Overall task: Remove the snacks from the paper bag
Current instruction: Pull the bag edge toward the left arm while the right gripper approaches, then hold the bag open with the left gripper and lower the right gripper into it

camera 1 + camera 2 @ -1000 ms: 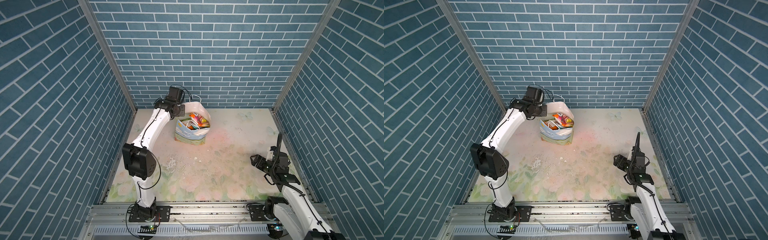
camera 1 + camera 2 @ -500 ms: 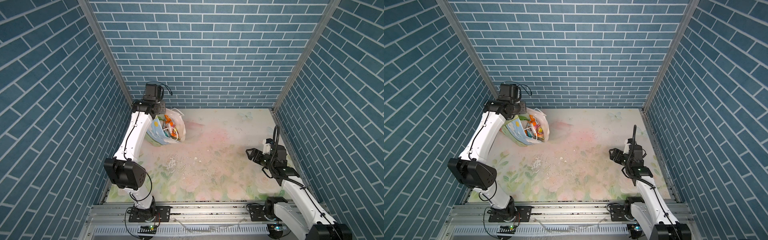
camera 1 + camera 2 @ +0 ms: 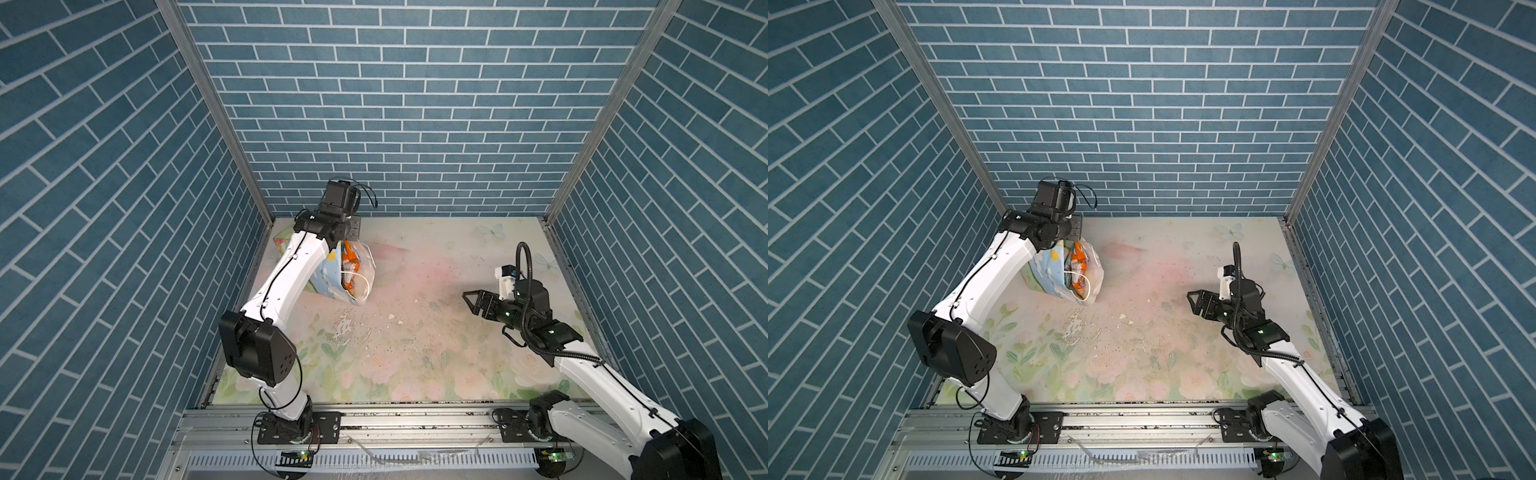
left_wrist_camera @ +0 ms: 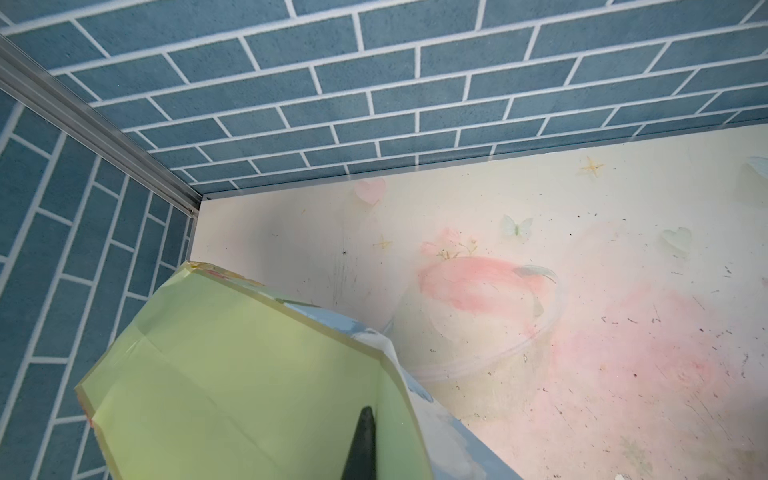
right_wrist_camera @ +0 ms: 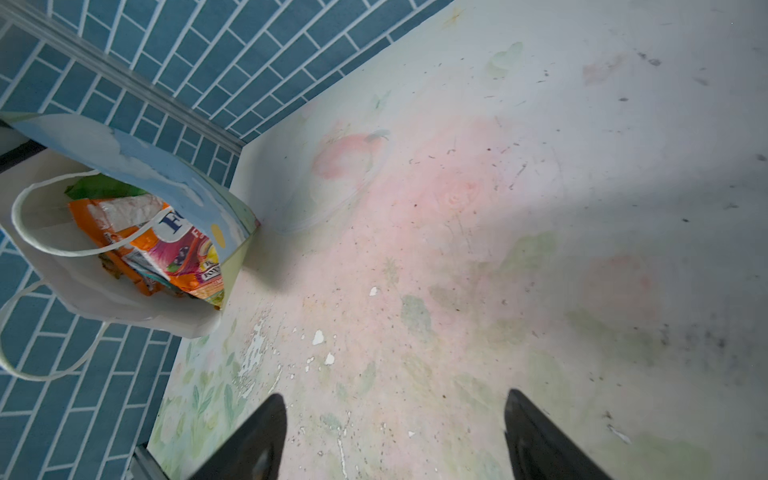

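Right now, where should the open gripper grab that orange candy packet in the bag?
Grip the orange packet by its flat end nearest the bag's mouth, coming in through the mouth from where the right gripper hovers. The paper bag is tipped with its opening facing that way; mind the cord handle crossing it.

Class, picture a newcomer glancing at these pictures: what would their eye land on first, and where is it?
First the paper bag, tipped over near the far left corner of the table and pinched by the left gripper, its open mouth showing bright orange snacks inside. Then the right gripper, jaws wide and empty, above the table's right side. Blue brick walls enclose it all.
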You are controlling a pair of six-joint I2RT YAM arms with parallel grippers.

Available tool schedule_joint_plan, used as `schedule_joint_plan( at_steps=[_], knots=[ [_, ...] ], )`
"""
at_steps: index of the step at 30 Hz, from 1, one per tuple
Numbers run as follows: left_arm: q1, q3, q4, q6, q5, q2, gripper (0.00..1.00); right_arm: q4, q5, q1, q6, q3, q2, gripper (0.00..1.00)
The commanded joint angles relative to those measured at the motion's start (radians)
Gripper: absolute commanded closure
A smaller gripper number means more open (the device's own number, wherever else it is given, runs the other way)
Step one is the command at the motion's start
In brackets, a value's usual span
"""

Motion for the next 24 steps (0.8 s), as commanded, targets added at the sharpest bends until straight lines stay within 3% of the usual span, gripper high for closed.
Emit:
schedule_joint_plan(
  at_steps=[1, 14, 24],
  knots=[
    [-0.024, 0.031, 0.019, -0.009, -0.026, 0.006, 1.00, 0.055, 0.042, 0.058, 0.036, 0.049, 0.048, 0.18],
    [-0.109, 0.131, -0.031, 0.003, -0.085, 0.017, 1.00, 0.171, 0.090, 0.287, 0.009, 0.226, 0.268, 0.20],
    [-0.157, 0.112, -0.012, -0.014, -0.052, -0.008, 1.00, 0.237, 0.084, 0.343, 0.001, 0.348, 0.405, 0.29]
  ],
)
